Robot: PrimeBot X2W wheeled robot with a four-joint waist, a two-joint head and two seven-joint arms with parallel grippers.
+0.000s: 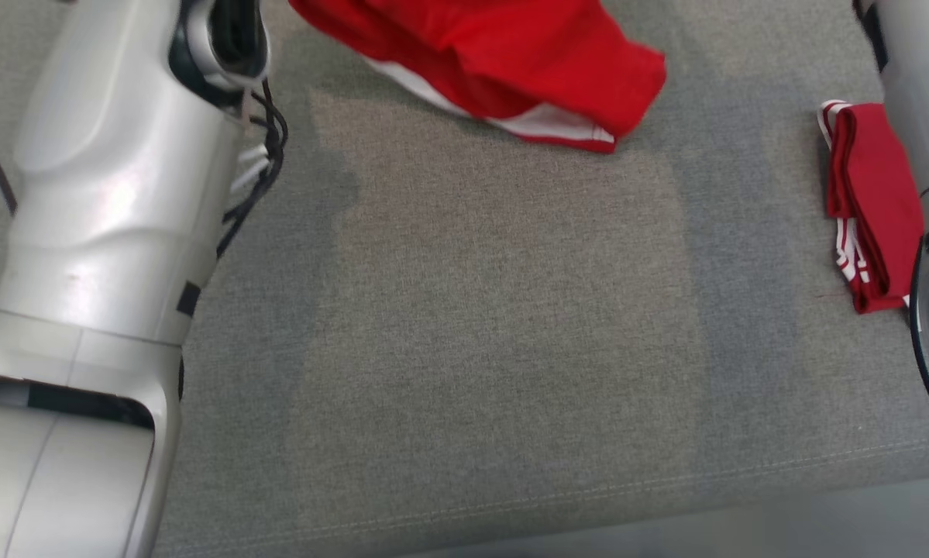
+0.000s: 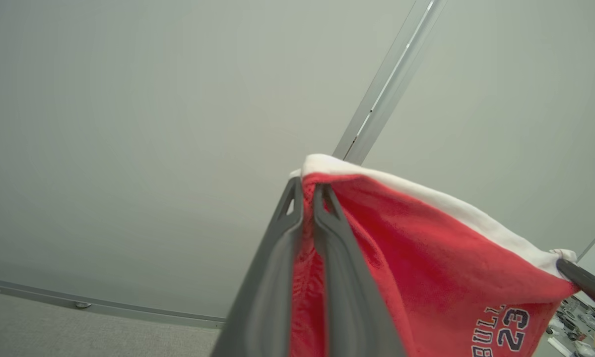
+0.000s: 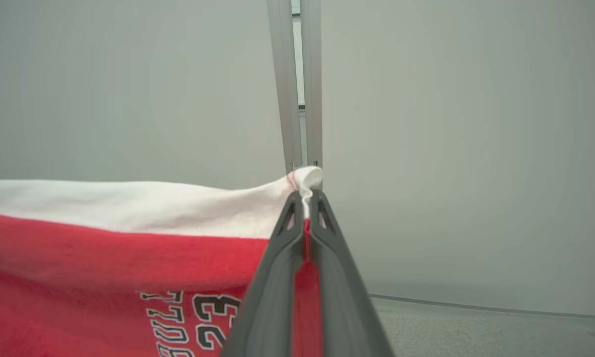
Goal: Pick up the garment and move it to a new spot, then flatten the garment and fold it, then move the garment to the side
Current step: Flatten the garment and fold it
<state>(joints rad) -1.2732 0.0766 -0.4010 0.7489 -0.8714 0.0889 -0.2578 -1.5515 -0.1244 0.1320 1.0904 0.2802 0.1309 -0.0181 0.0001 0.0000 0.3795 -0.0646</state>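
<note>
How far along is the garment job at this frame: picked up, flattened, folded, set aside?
Done: pickup. The left gripper and right gripper are each shut on the white hem of the red garment, stretched between them. In hand: holding it up above the grey surface. Left: laying flat, folding, moving aside. Another folded red garment lies at the right.

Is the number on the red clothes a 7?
No, the print on the red garment in the right claw reads 23.
</note>
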